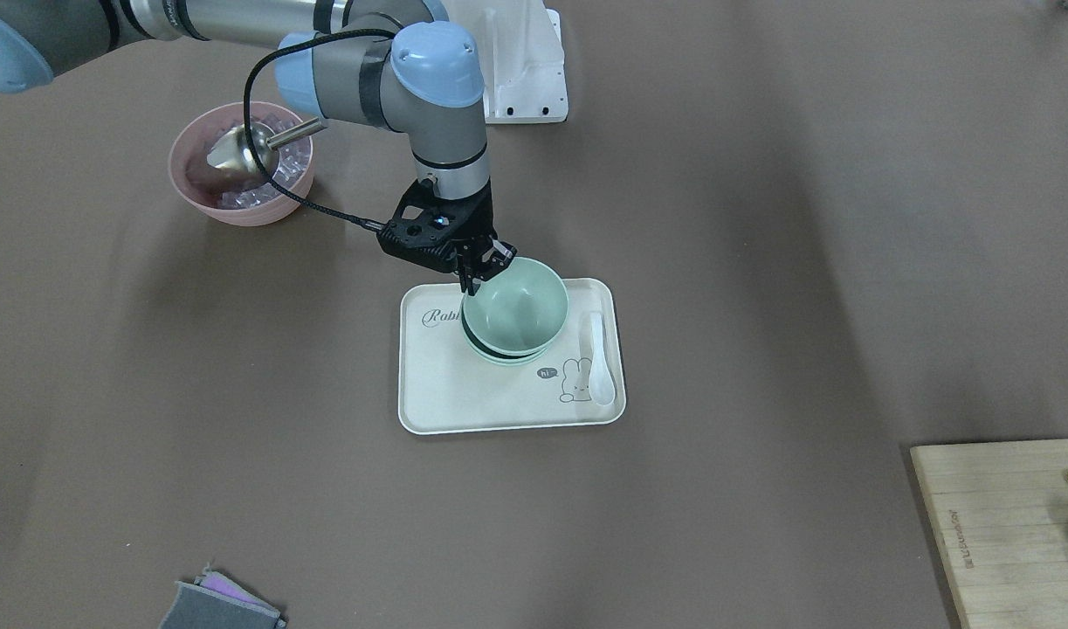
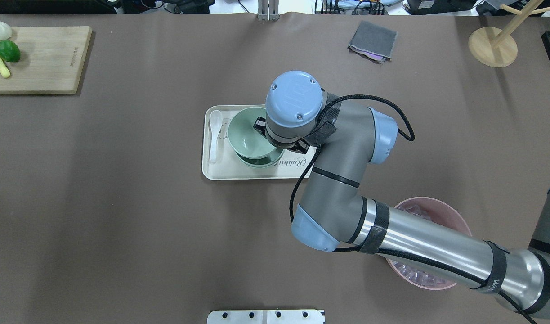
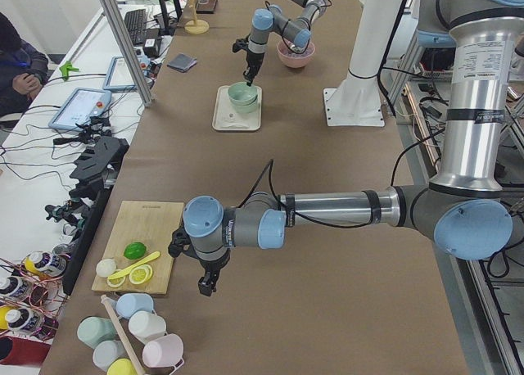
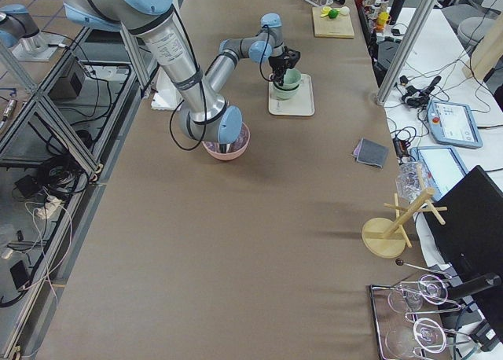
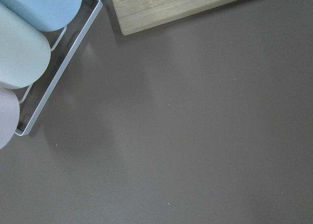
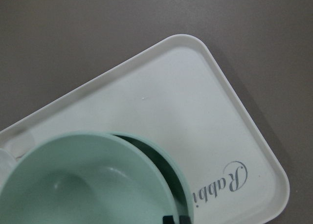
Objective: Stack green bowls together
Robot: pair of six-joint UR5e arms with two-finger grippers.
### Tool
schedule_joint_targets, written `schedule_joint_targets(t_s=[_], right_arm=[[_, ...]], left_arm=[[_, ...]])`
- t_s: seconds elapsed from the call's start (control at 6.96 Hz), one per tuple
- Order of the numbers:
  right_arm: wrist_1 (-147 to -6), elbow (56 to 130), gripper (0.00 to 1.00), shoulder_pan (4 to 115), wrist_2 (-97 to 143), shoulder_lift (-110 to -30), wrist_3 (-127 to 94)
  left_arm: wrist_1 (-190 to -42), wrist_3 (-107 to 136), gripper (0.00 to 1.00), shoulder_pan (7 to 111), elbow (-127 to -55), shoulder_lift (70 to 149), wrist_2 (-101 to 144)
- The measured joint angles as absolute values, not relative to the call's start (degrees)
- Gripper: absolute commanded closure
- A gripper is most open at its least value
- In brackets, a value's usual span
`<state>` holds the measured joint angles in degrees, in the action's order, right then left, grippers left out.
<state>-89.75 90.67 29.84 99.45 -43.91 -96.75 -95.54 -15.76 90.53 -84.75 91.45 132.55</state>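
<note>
My right gripper (image 1: 477, 273) is shut on the near rim of a pale green bowl (image 1: 516, 301), holding it tilted and partly nested over the other green bowls (image 1: 501, 355) stacked on the cream tray (image 1: 464, 397). In the overhead view the held bowl (image 2: 247, 132) sits over the lower stack (image 2: 260, 162). The right wrist view shows the held bowl (image 6: 83, 185) above a lower bowl's rim (image 6: 168, 172). My left gripper (image 3: 208, 286) hangs over bare table beside the cutting board, far from the tray. I cannot tell if it is open or shut.
A white spoon (image 1: 600, 358) lies on the tray beside the bowls. A pink bowl (image 1: 237, 170) with ice and a metal scoop (image 1: 237, 153) stands near the right arm. A cutting board (image 2: 36, 58) with fruit, a grey cloth (image 2: 373, 41) and a cup rack (image 5: 29, 48) lie further off.
</note>
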Motion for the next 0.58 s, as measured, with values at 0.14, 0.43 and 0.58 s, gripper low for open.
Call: schedule_joint_targets(t_s=[0.14, 0.43, 0.58], right_arm=[[-89.7, 90.7, 1.00, 29.6, 99.4, -44.2, -96.8], [-89.7, 90.7, 1.00, 29.5, 99.4, -44.8, -96.7], [-89.7, 90.6, 1.00, 29.5, 99.4, -45.0, -96.7]], left_arm=[[-95.6, -15.7, 0.00, 90.5, -84.8, 91.3, 132.6], [-95.6, -15.7, 0.00, 90.5, -85.0, 91.2, 132.7], [-95.6, -15.7, 0.00, 90.5, -85.0, 91.2, 132.7]])
